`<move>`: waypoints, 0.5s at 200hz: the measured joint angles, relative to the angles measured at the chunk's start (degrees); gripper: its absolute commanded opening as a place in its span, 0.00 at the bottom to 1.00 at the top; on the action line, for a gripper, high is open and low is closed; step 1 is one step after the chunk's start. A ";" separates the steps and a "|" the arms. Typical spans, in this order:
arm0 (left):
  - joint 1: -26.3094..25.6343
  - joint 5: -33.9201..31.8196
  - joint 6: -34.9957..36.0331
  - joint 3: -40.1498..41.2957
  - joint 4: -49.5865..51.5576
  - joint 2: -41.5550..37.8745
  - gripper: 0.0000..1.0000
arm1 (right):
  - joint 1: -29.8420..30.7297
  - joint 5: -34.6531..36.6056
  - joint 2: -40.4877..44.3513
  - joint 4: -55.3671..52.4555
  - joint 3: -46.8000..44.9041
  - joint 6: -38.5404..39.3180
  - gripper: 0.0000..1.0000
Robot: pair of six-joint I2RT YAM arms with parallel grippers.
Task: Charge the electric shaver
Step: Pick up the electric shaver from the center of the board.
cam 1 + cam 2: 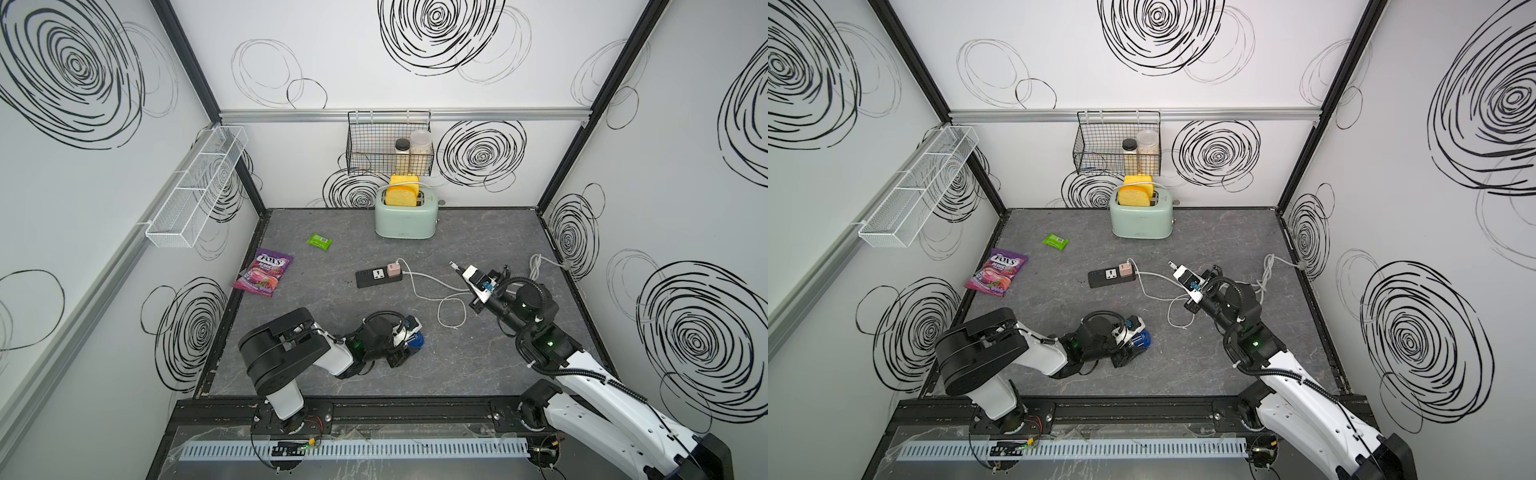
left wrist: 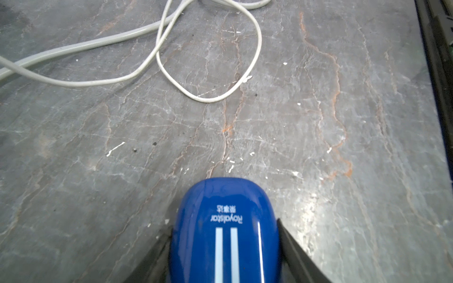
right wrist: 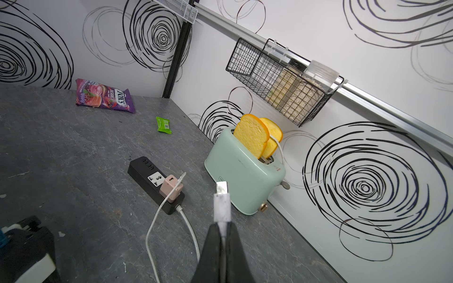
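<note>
The electric shaver (image 1: 417,341) (image 1: 1143,340) is glossy blue and lies on the grey tabletop near the front centre. My left gripper (image 1: 409,340) (image 2: 224,229) reaches over it, and the black fingers (image 2: 289,247) press against both sides of the blue body (image 2: 225,235). My right gripper (image 1: 461,270) (image 3: 221,227) hovers right of centre, shut on the white charging cable just behind its connector (image 3: 221,203). That cable (image 1: 436,291) loops across the table to a pinkish charger cube (image 1: 392,270) (image 3: 171,188) plugged into the black power strip (image 1: 376,277) (image 3: 147,171).
A mint toaster (image 1: 405,220) with two bread slices stands at the back wall under a black wire basket (image 1: 365,145) holding jars. A purple candy bag (image 1: 264,272) and a green packet (image 1: 319,241) lie at the left. A white mesh rack (image 1: 195,187) hangs on the left wall.
</note>
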State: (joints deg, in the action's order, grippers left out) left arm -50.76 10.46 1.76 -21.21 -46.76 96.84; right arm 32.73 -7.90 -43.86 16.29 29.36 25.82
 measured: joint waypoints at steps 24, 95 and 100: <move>3.26 2.10 0.17 -0.04 1.31 -2.14 0.00 | -0.44 -1.27 -0.96 -3.76 2.73 -0.48 0.00; 19.23 22.67 0.66 -15.85 12.09 -12.55 0.00 | -1.49 -11.78 -16.50 -24.37 23.98 -5.75 0.00; 20.35 24.13 0.96 -17.07 13.07 -13.11 0.00 | -1.49 -12.37 -17.40 -25.94 25.05 -5.81 0.00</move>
State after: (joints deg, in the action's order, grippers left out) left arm -30.41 34.59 2.72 -38.28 -33.69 83.72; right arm 31.24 -20.27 -61.25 -9.65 54.41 20.01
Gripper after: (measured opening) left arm 0.600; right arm 0.061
